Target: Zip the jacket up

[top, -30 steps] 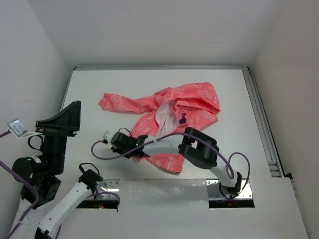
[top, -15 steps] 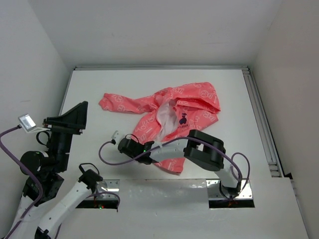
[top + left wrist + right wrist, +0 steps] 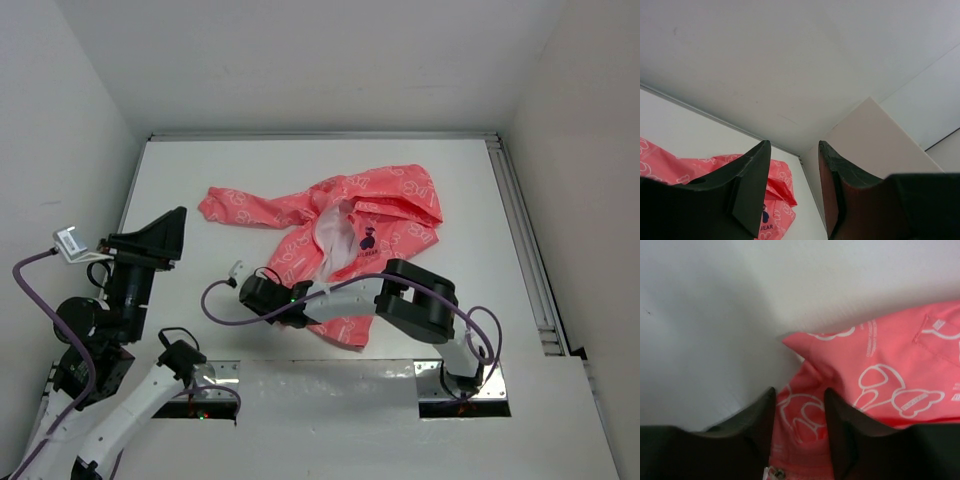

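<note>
**Item:** jacket point(image 3: 385, 215), coral-pink, lying crumpled mid-surface point(image 3: 200, 170), with the front open and white lining showing.

**Right hand** point(image 3: 799, 392): fingers spread, straddling the lower hem. A small metal zipper piece point(image 3: 773, 472) sits just beside them.

**Left hand** point(image 3: 792, 145): spread, empty, raised well apart at the left.

**Step, as judged:** securing the zipper's bottom end.

**Next move calls for:** pinching the hem firmly and bringing the left hand across.

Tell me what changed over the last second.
The left claw swung right, toward the jacket. The right claw slid slightly right and nearer at the jacket's lower edge. Nothing taken or released; the jacket stayed put.
</note>
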